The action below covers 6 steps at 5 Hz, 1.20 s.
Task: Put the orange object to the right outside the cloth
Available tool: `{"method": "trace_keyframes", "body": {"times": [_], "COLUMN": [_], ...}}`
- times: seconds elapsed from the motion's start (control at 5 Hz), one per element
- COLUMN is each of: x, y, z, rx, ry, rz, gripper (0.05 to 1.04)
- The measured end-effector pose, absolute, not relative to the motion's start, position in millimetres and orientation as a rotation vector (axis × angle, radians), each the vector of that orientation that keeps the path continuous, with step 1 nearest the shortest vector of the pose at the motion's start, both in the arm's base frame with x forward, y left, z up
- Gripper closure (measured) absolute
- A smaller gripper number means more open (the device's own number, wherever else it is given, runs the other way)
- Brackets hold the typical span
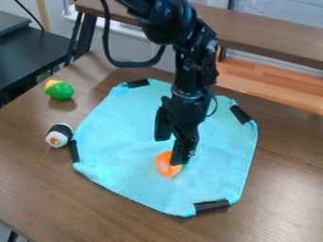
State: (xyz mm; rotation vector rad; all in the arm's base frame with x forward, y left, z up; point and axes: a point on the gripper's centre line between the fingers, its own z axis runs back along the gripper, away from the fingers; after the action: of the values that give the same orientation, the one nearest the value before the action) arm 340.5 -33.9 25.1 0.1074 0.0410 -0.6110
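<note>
With its fingers apart, the gripper [169, 151] hangs over the orange object [165, 165], which lies on the cloth [120, 151] just below the centre of the frame, so the step looks to be the grasp, calling next for centring, closing and lifting towards the desk [287, 189] at right.

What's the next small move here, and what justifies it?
Probably shift the tool slightly to bring the orange object between its fingers before closing. The fingers stand apart, and one tip overlaps the object's edge in this view while the other ends short of it, so closing now could miss or nudge it across the cloth.
</note>
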Motion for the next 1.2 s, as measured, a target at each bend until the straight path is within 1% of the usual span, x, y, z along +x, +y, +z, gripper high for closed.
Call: {"method": "trace_keyframes", "body": {"times": [0.2,0.4,0.6,0.8,1.0,1.2], "x": [339,338,339,339,337,340], "y": [-43,-43,-43,-42,-44,-51], "z": [17,7,1,1,1,8], "rx": [0.116,0.138,0.147,0.159,0.144,0.114], "ry": [0.051,0.077,0.101,0.108,0.122,0.126], "rz": [-0.627,-0.618,-0.599,-0.607,-0.617,-0.622], "gripper": [0.093,0.221,0.377,0.378,0.378,0.377]}}
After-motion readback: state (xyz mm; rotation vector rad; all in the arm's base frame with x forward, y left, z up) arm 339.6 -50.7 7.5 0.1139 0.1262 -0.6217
